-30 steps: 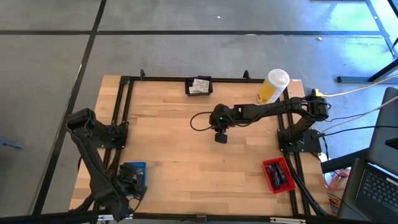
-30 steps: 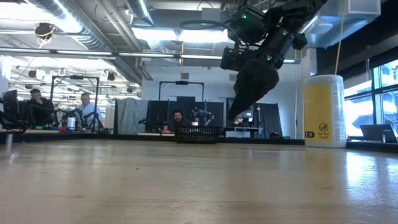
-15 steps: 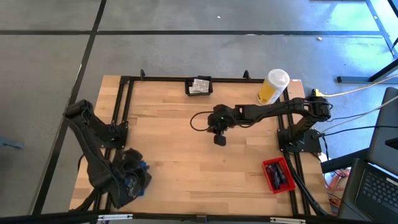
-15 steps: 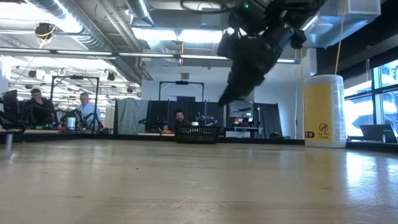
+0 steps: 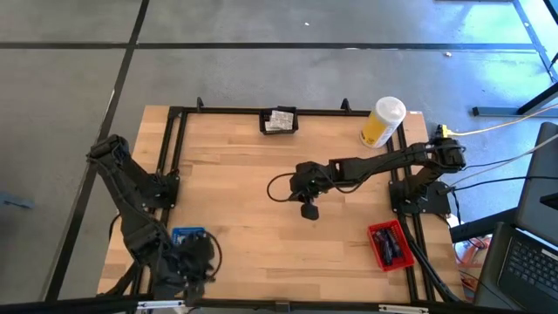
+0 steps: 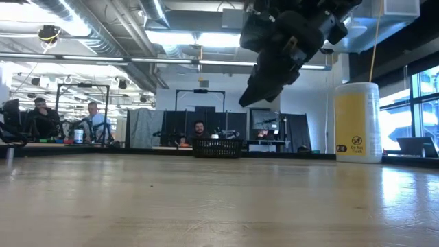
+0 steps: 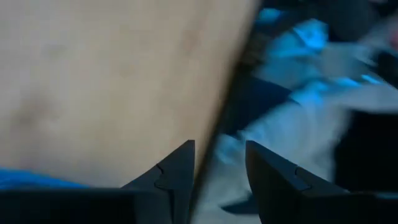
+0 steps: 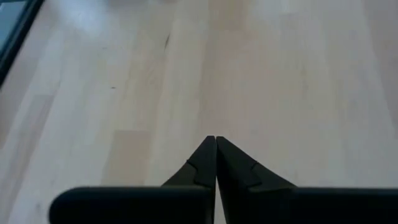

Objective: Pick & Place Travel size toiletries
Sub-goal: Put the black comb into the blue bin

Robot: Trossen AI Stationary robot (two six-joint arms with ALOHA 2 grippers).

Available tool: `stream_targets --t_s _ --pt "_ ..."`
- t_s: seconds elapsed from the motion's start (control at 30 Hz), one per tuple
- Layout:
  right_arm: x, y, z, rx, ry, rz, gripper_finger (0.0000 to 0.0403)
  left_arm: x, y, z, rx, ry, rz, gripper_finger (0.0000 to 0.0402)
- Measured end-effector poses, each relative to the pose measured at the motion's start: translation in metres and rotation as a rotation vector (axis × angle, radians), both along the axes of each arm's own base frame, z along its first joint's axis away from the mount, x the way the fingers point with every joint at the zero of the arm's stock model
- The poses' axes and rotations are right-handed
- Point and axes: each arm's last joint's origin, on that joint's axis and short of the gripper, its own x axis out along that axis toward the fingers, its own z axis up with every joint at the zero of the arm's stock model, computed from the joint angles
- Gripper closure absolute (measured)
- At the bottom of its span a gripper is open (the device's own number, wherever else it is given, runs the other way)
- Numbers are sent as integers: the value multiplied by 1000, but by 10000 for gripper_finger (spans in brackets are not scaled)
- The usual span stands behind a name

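At desk centre, high view: right gripper (image 5: 308, 209) hangs above bare wood, arm stretched in from the desk's right side; wrist view shows its fingers (image 8: 205, 163) pressed tip to tip w/ nothing visible between them. We see the toiletries in three places: silvery sachets (image 5: 280, 119) in a black basket (image 5: 266, 127) at the far edge, dark tubes (image 5: 389, 248) in the red tray (image 5: 377, 238) near-right, and the blue tray (image 5: 189, 235) near-left, contents not legible. Left gripper (image 5: 193, 269) sits at the near-left corner beside the blue tray, fingers (image 7: 176, 174) parted, holding nothing. Yellow container (image 5: 382, 123) stands far-right, not part of the job. Handling, as we judge it: sachets are light, thin, limp and slick, so pinch across an edge or corner, not the flat face; tubes are stiffer but likely to roll, so take mid-body, jaws across the short axis. Low grip force should suffice for both.
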Motion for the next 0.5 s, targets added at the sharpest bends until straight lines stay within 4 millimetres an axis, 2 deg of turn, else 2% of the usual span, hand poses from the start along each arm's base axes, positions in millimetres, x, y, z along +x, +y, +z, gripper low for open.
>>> stream_targets --t_s 0.07,0.17,0.5 --pt "0 3 0 19 4 -8 391 0 -9 2 -49 -28 -65 268" --pt "-1 6 1 38 5 -19 397 -3 -16 -5 -42 14 -77 275" --pt "0 5 2 35 -1 -70 396 3 -47 -56 -77 318 -153 295"
